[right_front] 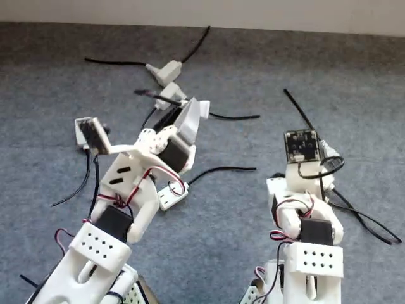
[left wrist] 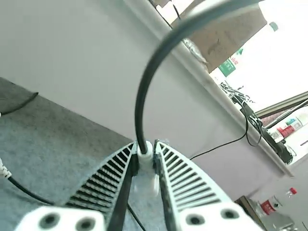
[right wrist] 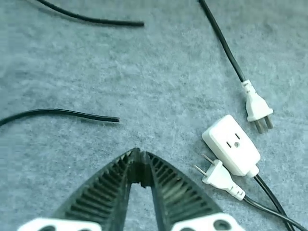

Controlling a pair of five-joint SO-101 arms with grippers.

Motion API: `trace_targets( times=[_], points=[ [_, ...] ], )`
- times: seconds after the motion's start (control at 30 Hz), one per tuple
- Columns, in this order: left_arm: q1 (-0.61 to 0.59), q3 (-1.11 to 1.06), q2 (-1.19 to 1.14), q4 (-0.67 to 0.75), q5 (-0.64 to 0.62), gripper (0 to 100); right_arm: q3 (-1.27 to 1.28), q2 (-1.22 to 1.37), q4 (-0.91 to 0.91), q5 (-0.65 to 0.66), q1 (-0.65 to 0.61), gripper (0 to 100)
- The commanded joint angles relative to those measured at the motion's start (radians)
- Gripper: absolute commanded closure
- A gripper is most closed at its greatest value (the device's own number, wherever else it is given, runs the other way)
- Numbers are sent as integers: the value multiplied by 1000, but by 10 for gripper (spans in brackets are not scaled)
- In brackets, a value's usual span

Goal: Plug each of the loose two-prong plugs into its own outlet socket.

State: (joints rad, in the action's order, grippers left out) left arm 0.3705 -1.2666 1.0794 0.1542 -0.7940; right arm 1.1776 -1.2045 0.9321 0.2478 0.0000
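Left end effector (left wrist: 146, 147) tilted upward, pinching plug (left wrist: 147, 185) (cord (left wrist: 144, 86) arching) | right end effector (right wrist: 142, 154) pressed together over carpet (right wrist: 96, 72)

Soft, even light falls on the grey felt-like table surface (right_front: 253, 209), and the white plastic arms (right_front: 101, 247) cast only faint shadows. In the left wrist view, glare from the bright window area (left wrist: 288, 43) washes out the room behind.

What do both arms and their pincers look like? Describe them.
The left arm and right arm are white plastic with black motors and red and black wires. The left pincer and right pincer have ribbed, tapering fingers.
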Motion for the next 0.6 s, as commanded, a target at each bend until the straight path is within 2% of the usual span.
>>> trace_targets(
  times=[0.0,0.1,0.2,0.47,0.57],
  points=[
    [-2,-64,28,140,-41,994,-193,-7,74,-87,-85,992],
    [-2,-104,31,206,-236,994,-308,4,116,-169,-166,992],
    [-4,-148,31,265,-446,994,-392,82,147,-196,-246,992],
    [93,-214,31,276,-463,994,-568,384,148,-199,-289,992],
    [114,-222,31,276,-462,994,-642,469,148,-245,-306,992]
  ],
)
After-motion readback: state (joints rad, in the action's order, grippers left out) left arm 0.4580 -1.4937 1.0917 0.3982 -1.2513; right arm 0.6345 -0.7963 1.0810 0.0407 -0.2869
